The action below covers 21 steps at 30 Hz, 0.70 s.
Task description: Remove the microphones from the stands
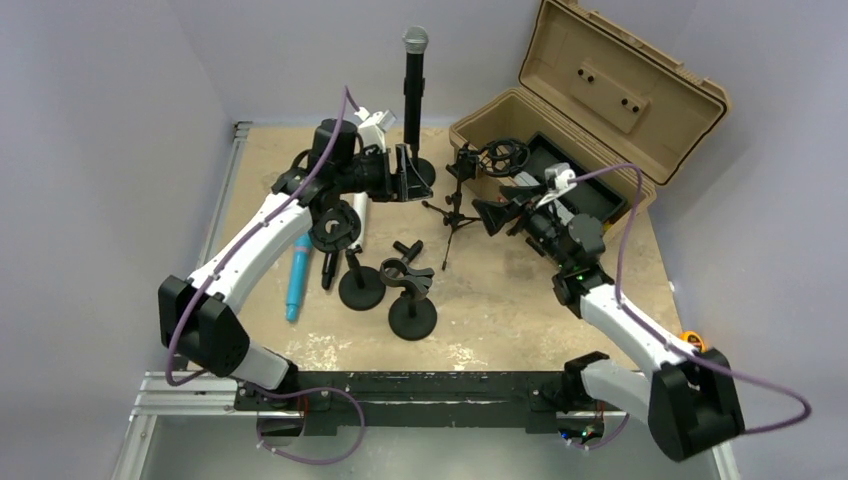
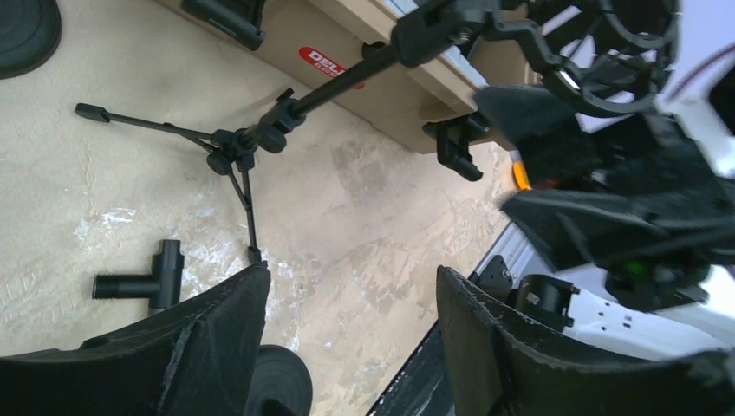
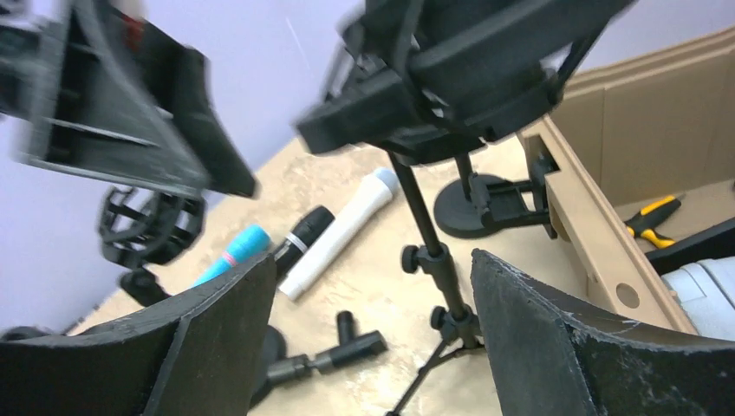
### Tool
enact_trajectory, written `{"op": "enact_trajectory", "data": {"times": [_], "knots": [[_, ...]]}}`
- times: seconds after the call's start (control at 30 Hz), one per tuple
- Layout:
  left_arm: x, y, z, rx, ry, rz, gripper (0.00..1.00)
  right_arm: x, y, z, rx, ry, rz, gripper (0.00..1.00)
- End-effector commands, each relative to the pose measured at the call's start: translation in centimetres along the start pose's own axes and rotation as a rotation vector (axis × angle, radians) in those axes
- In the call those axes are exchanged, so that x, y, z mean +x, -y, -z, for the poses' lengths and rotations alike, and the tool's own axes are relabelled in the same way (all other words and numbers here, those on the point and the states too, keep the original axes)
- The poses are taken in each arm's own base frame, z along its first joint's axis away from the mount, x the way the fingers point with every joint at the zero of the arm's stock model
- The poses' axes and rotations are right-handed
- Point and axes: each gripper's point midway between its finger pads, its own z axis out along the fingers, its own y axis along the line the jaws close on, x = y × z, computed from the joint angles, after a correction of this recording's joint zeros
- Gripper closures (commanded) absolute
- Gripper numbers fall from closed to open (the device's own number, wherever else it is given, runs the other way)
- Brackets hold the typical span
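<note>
The left gripper (image 2: 351,273) and right gripper (image 3: 373,260) are spread, empty; the tripod stand (image 1: 452,215) between them could be knocked over; the microphone (image 1: 414,85) toppled if struck.

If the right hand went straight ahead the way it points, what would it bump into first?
Most likely the thin pole of the tripod stand. It stands just ahead of the open right hand, in line with its gap. How far off is unclear.

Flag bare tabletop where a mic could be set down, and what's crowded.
Best free patch: near-centre table, bordered by the front round-base stand, the tripod stand and the right arm. Smaller one: far-left corner, between the side rail and the left arm. Crowded: left-centre around the blue mic and the other round-base stand; far-centre around the upright microphone.
</note>
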Motion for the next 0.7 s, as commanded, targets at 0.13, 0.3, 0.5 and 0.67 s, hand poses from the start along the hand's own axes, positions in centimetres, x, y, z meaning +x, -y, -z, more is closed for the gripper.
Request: {"op": "enact_trajectory", "data": {"times": [0.13,0.3,0.5,0.67], "knots": [[-0.4,-1.1,-4.6,-0.005,-0.011,-0.067,0.38,-6.8,-2.9,3.6,0.064,0.089,-0.068,0.19],[0.1,-2.3,-7.7,-0.036,-0.001,-0.129,0.39,-9.3,-4.8,4.4,0.021,0.115,-0.054,0.19],[0.2,-3.1,-10.1,-0.023,0.019,0.017,0.42,-11.6,-6.3,5.9,0.005,0.148,-0.04,0.2],[-0.2,-4.2,-11.4,-0.04,0.059,0.04,0.43,-12.2,-6.4,7.0,0.024,0.162,-0.026,0.2]]}}
